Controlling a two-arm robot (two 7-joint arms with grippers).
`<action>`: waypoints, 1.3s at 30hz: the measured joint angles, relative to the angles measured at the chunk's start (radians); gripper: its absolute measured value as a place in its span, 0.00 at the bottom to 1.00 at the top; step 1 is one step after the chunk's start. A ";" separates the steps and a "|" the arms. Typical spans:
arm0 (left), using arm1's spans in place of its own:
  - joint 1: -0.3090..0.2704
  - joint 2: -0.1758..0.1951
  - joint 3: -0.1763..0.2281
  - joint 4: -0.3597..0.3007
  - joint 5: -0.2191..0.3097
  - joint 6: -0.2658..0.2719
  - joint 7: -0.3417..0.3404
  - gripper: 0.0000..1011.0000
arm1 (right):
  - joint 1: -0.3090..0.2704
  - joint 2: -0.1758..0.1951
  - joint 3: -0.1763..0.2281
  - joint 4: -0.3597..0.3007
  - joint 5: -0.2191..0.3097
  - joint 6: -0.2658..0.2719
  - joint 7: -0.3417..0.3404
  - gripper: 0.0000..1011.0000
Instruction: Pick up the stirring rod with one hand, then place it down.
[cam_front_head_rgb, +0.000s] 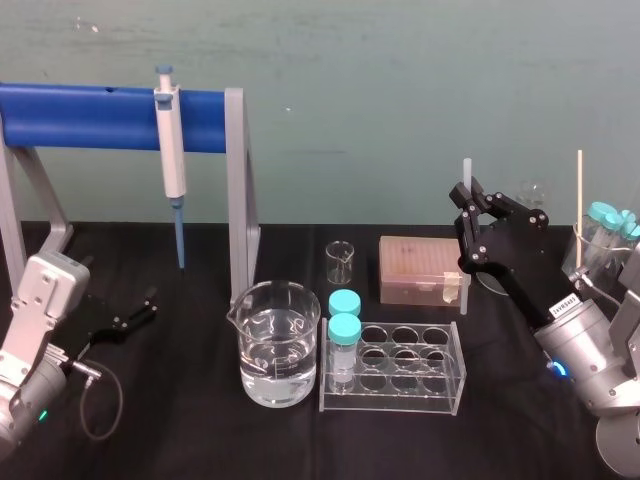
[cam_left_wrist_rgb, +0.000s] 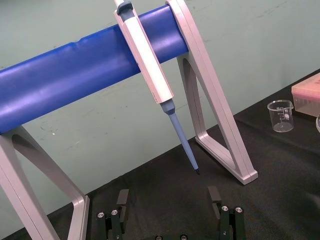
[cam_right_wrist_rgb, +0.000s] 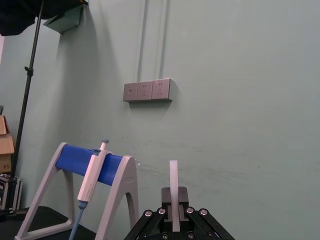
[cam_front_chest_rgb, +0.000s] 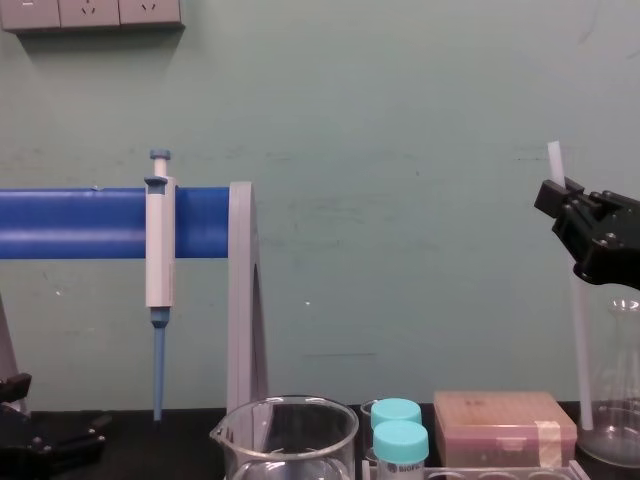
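While the right gripper (cam_front_head_rgb: 466, 196), right of centre, pinches the stirring rod (cam_front_chest_rgb: 575, 340) near its top, it seems light, stiff, slippery, fragile; left gripper (cam_front_head_rgb: 135, 312) rests lower left, fingers splayed.

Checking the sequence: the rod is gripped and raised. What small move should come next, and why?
Probably lower the right gripper toward the bare table: its jaws are shut on the stirring rod, held upright, so the pick-up looks done and only placing it down remains.
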 joint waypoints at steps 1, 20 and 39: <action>0.000 0.000 0.000 0.000 0.000 0.000 0.000 0.99 | 0.000 0.000 0.000 0.000 0.000 0.000 0.000 0.07; 0.000 0.000 0.000 0.000 0.000 0.000 0.000 0.99 | 0.000 0.000 0.000 0.000 0.000 0.000 0.000 0.07; 0.000 0.000 0.000 0.000 0.000 0.000 0.000 0.99 | -0.006 -0.017 0.006 -0.008 -0.014 0.001 0.061 0.07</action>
